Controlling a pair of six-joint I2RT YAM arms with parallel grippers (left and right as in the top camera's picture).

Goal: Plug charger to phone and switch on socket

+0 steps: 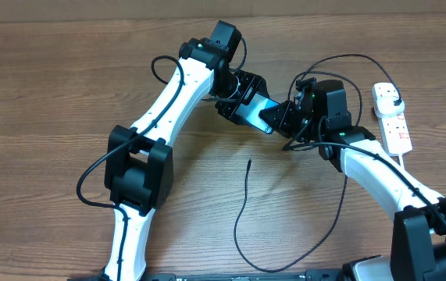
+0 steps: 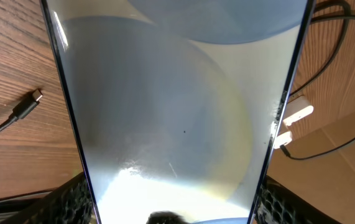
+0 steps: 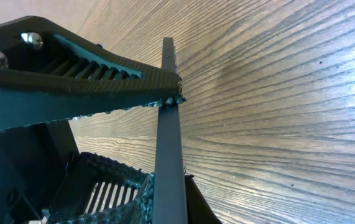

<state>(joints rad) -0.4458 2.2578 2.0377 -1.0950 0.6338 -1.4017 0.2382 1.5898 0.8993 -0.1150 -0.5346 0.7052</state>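
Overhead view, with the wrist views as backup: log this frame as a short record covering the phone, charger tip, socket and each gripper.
phone: held up between the two arms, screen lit
left gripper: shut on the phone, across its long edges
right gripper: fingers at the phone's end; firm grip cannot be told
charger tip: lying loose on the table, not in the phone
socket: far right, black plug in it; switch state too small to read

A wood-grain desk point(image 1: 51, 94) fills the view, with a paler tan strip point(image 1: 90, 6) along the desk's far edge.
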